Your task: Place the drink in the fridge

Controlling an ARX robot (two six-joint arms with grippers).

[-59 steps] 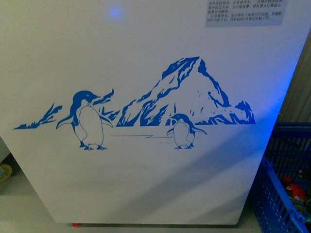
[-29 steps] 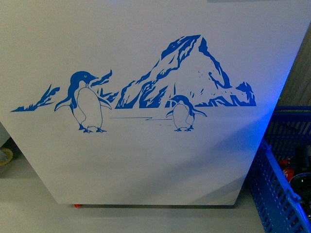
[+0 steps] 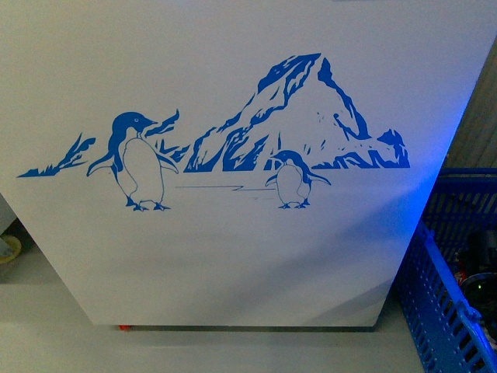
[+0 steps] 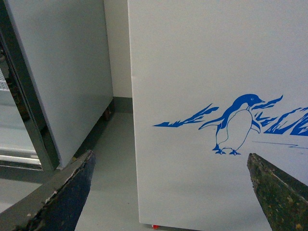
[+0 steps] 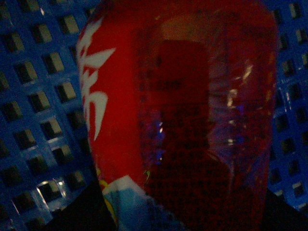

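The drink [image 5: 168, 120] fills the right wrist view, its red label with white characters pressed close to the camera, with the blue basket [image 5: 33, 96] mesh behind it. The right gripper's fingers do not show clearly, so I cannot tell whether it has hold of the bottle. If the hold is loose, the smooth round bottle may slip or twist on lifting, or snag the basket wall at the lower right of the front view. The left gripper [image 4: 169, 161] gapes wide, holding nothing, near the fridge [image 3: 233, 256]. The fridge's top is out of every view, so the lid may block the drop.
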